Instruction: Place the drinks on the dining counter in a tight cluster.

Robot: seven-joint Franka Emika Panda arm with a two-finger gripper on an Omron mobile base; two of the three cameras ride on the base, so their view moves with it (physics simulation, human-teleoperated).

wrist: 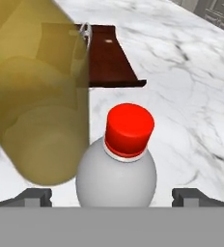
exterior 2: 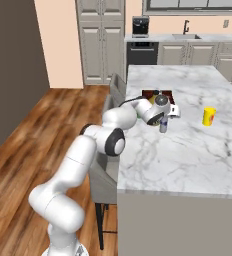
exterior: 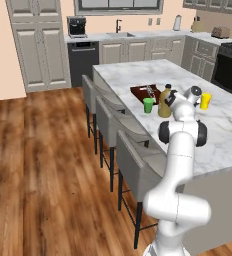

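A: Left base view first. How many drinks on the marble tabletop point(exterior: 223, 135)?

B: Two I can count: one olive-amber bottle point(exterior: 165, 102) beside the brown tray point(exterior: 144, 92), and one yellow juice bottle point(exterior: 205, 101) further right, well apart from it. There is also one green cup point(exterior: 148, 105) just beside the tray. The arm's wrist covers the space between the amber bottle and the juice bottle, so the hand itself is hard to make out there. Three grey stools point(exterior: 133, 165) line the left edge.

A: And the right base view?

B: One juice bottle, alone on the open marble. The hand point(exterior 2: 163, 125) points down over one small pale bottle point(exterior 2: 163, 126), mostly hidden by the wrist. The tray and amber bottle are largely covered by the arm.

A: Hand view?

B: One small pale bottle with a red cap stands between the two finger tips point(wrist: 34, 197), which are spread wide on either side and not touching it. One amber bottle looms just beside it, blurred and cut off at the top. The tray's far end is in view, and a yellow sliver shows at the right edge.
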